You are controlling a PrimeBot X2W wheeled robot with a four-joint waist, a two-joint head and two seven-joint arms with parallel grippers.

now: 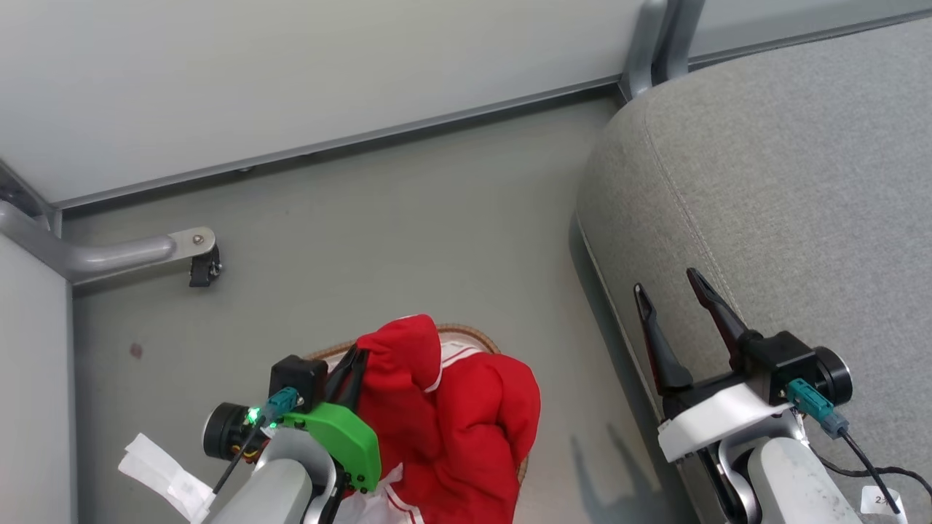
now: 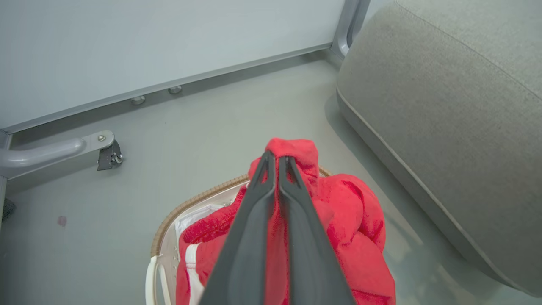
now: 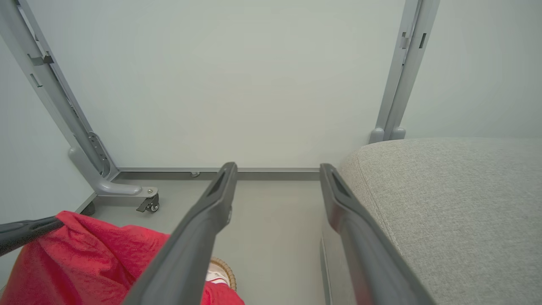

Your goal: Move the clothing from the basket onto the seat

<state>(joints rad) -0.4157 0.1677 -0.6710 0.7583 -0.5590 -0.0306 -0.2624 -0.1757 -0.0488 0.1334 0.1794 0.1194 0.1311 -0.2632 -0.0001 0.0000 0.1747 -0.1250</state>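
Note:
The red clothing (image 1: 444, 415) with white trim is bunched up in the basket (image 1: 477, 333), whose brown braided rim peeks out behind it. My left gripper (image 1: 357, 367) is shut on a fold of this clothing; the left wrist view has the two fingers pressed together at the gripper (image 2: 276, 160), pinching the red clothing (image 2: 351, 220) over the basket (image 2: 169, 220). My right gripper (image 1: 666, 284) hovers open over the near edge of the grey seat (image 1: 801, 182), nothing between its fingers. The right wrist view has that gripper (image 3: 277, 169) open, the seat (image 3: 457, 199) at right, the clothing (image 3: 93, 254) at lower left.
Grey floor (image 1: 378, 218) lies between the basket and the pale wall panel (image 1: 291, 73). A metal frame leg with a castor (image 1: 204, 266) stands at the left, and another upright post (image 1: 655, 44) rises behind the seat's corner. A white tag (image 1: 164, 466) hangs by my left wrist.

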